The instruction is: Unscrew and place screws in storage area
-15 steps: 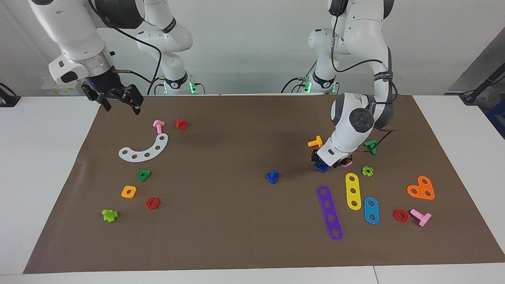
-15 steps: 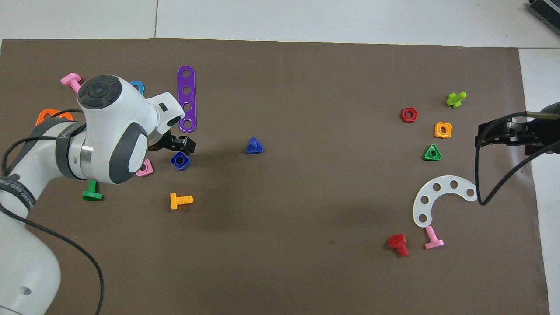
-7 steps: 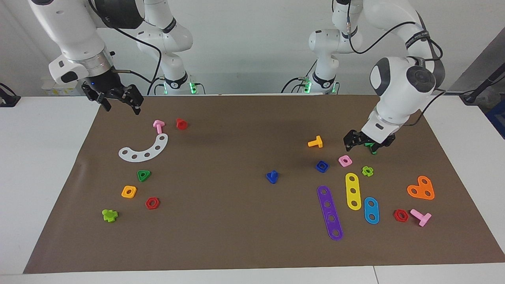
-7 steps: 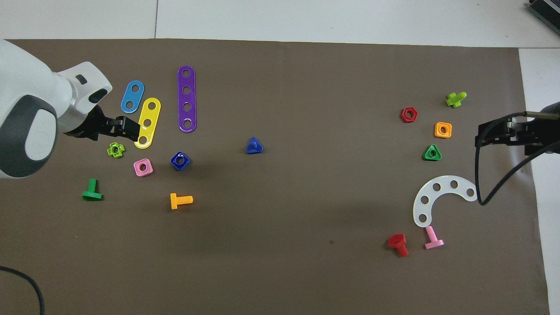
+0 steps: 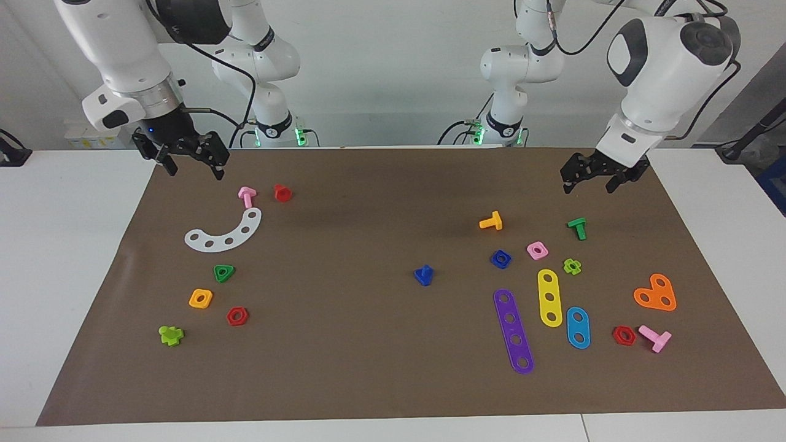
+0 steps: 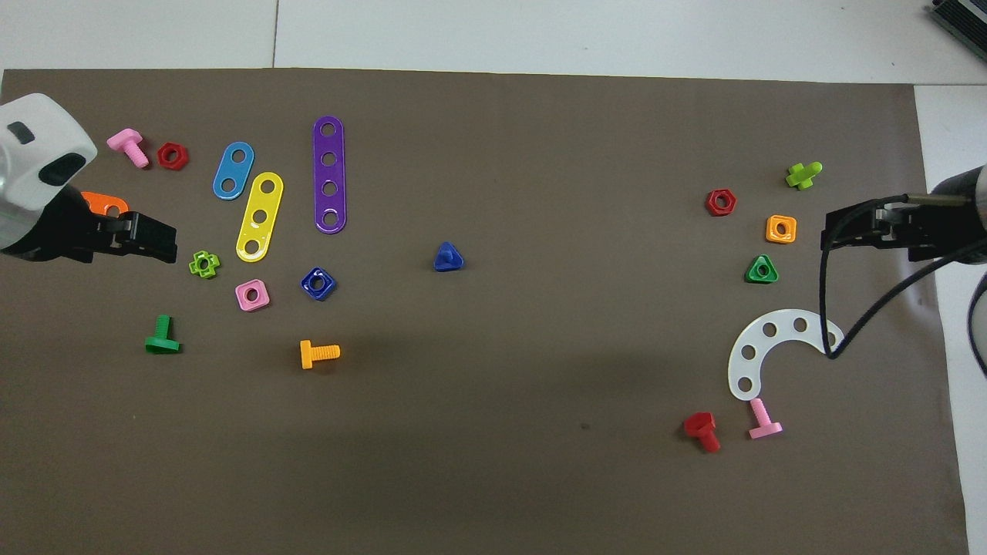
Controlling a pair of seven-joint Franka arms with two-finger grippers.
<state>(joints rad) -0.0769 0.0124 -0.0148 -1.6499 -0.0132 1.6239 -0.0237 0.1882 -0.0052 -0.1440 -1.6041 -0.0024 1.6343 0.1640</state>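
Observation:
The dark-blue bolt [image 5: 424, 274] [image 6: 448, 257] stands on its triangular head in the middle of the brown mat [image 5: 368, 368]. Its blue squarish nut [image 5: 501, 258] [image 6: 318, 283] lies apart from it, toward the left arm's end, beside a pink nut [image 5: 537, 250]. The nut lies at the edge of the storage area's group of strips and nuts there. My left gripper [image 5: 588, 184] [image 6: 162, 243] hangs open and empty, high over the mat's corner near the green bolt [image 5: 577, 228]. Open too and holding nothing, my right gripper [image 5: 193, 172] [image 6: 831, 235] waits over the mat's edge at the right arm's end.
At the left arm's end lie an orange bolt [image 5: 491, 221], purple [image 5: 513, 331], yellow [image 5: 549, 298] and blue [image 5: 578, 327] strips, and an orange heart piece [image 5: 656, 293]. At the right arm's end lie a white arc [image 5: 224, 232], a green nut [image 5: 224, 272], an orange nut [image 5: 201, 298] and red pieces.
My left gripper has lifted off the blue nut, leaving it on the mat, and has swung up toward the mat's corner near the robots. The right gripper has barely shifted.

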